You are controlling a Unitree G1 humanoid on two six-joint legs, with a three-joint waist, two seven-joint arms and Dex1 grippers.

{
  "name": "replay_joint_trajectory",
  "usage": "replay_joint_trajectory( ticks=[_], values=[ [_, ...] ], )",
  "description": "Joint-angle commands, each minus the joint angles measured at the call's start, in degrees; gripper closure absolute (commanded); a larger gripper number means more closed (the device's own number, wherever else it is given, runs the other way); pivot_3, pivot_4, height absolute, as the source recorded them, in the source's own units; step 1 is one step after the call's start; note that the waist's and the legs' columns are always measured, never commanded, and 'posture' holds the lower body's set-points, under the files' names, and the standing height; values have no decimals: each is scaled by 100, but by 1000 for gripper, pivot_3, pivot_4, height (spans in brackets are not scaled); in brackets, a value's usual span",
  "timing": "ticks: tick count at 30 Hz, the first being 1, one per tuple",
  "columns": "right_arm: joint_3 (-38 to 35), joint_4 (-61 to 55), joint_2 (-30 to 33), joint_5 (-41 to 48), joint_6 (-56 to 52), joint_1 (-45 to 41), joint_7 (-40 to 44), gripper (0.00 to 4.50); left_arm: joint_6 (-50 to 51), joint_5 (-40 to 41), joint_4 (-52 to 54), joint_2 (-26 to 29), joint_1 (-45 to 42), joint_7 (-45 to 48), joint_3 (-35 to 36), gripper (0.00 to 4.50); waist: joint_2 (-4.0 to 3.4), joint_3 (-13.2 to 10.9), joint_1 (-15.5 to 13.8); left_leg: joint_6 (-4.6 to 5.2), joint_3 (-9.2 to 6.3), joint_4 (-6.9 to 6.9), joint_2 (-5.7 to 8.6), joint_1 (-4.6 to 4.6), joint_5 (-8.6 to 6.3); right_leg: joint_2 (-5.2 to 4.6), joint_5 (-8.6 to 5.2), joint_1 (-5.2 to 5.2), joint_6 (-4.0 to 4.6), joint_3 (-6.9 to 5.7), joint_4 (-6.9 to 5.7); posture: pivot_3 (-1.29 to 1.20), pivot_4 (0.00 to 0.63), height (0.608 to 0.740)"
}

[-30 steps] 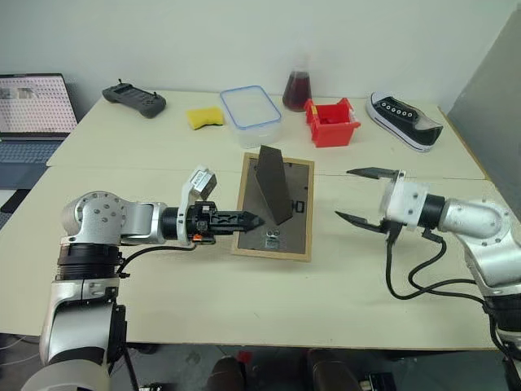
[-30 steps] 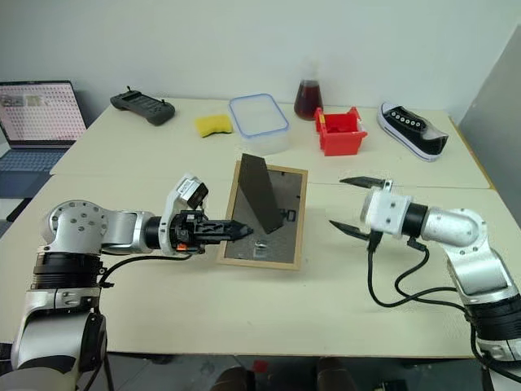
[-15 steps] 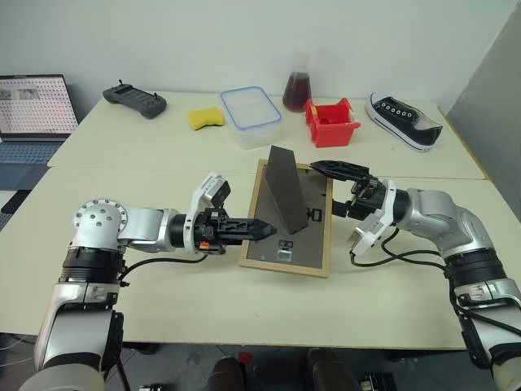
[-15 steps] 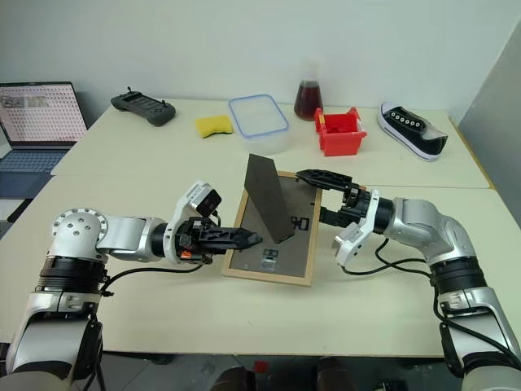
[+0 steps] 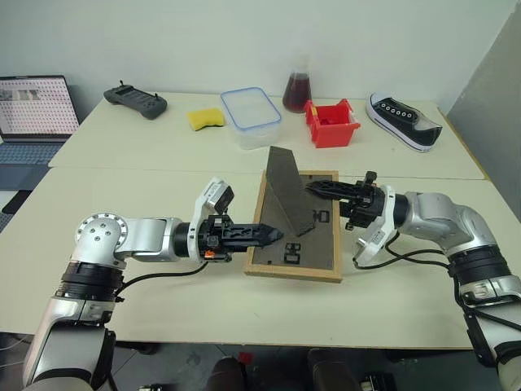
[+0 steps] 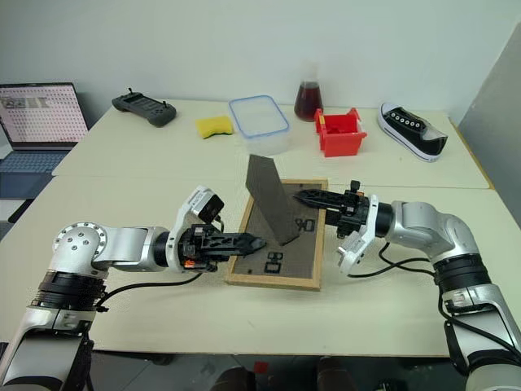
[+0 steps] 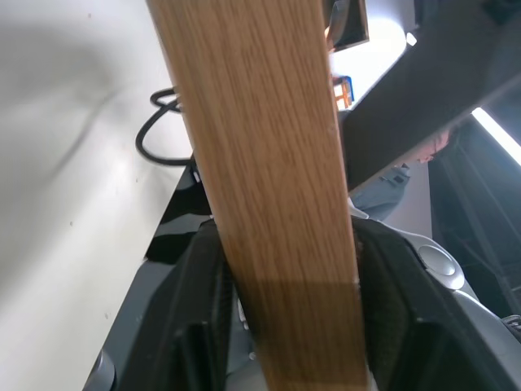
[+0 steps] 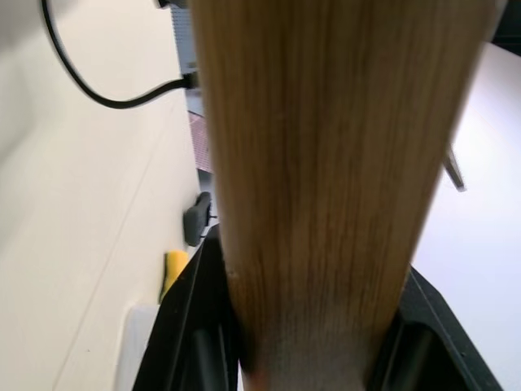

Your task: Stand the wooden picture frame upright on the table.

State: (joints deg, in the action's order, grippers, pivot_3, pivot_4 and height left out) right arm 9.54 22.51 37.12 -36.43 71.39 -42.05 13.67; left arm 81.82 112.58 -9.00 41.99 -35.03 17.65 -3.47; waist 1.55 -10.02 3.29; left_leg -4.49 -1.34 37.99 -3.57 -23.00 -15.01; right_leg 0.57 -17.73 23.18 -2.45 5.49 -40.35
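The small light-wood picture frame point(image 5: 295, 248) is held back-up in the air above the centre of the large pale cream table point(image 5: 163, 171), its dark stand raised. The left gripper point(image 5: 273, 235) clasps its left edge and the right gripper point(image 5: 313, 188) its right edge. Against the white wall at the top stand a red bin point(image 5: 330, 122) and a black-and-white shoe point(image 5: 403, 119). Since a second ago the right gripper has swung in and narrowed onto the frame, which sits further right.
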Motion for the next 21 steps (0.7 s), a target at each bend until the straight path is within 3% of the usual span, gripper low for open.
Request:
replay_joint_trajectory(
  ticks=[1, 4, 8, 10, 13, 17, 21],
  values=[
    [50, -44, 210, 935, -124, -122, 75, 3144, -206, 42, -125, 188, 46, -166, 166, 1551, 0, 0, 0, 0, 0, 0, 0, 0, 0, 0, 0, 0, 0, -1, 0, 0, 150, 740],
    [388, -201, 467, 1959, -516, 209, 588, 3144, -424, 42, -483, 304, -76, -330, 554, 854, 0, 0, -6, 1, 0, 0, 0, 0, -1, 0, 0, -2, 0, -3, 0, 0, 150, 740],
    [805, -603, 555, 3624, -1736, 623, 1681, 3145, -760, -308, -46, 570, 35, -481, 1026, 0, 1, 0, -3, 3, -6, 0, -2, -1, -2, -4, 0, -4, 0, -2, 1, 0, 150, 740],
    [865, -914, 453, 4498, -2698, 788, 2258, 3145, -856, -861, 534, 733, 115, -273, 1206, 0, 0, 0, -4, 3, -8, 0, -3, -1, -2, -5, 0, -5, 0, -4, 1, 0, 150, 740],
    [879, -1467, 3, 6008, -5078, 841, 2903, 3145, -1564, -2442, 2039, 1007, 339, 285, 1305, 0, 0, 0, 9, 1, -13, -1, -9, -2, -1, -3, 0, -5, 0, -3, -1, 0, 150, 740],
    [639, -1436, -618, 6998, -7503, 570, 3028, 3146, -2414, -3418, 2662, 807, 559, 494, 1562, 0, -3, 1, -18, -2, -5, -1, -11, 0, 1, 0, -1, -4, 2, -5, -5, 0, 150, 740],
    [343, -568, -1305, 7379, -8678, 140, 3330, 3147, -3723, -5619, 3437, 1196, 1522, 1276, 1074, 0, -6, -1, -13, -2, 14, -6, -9, 0, 1, 7, -1, -2, 3, 0, 5, 0, 150, 740]
  ],
)
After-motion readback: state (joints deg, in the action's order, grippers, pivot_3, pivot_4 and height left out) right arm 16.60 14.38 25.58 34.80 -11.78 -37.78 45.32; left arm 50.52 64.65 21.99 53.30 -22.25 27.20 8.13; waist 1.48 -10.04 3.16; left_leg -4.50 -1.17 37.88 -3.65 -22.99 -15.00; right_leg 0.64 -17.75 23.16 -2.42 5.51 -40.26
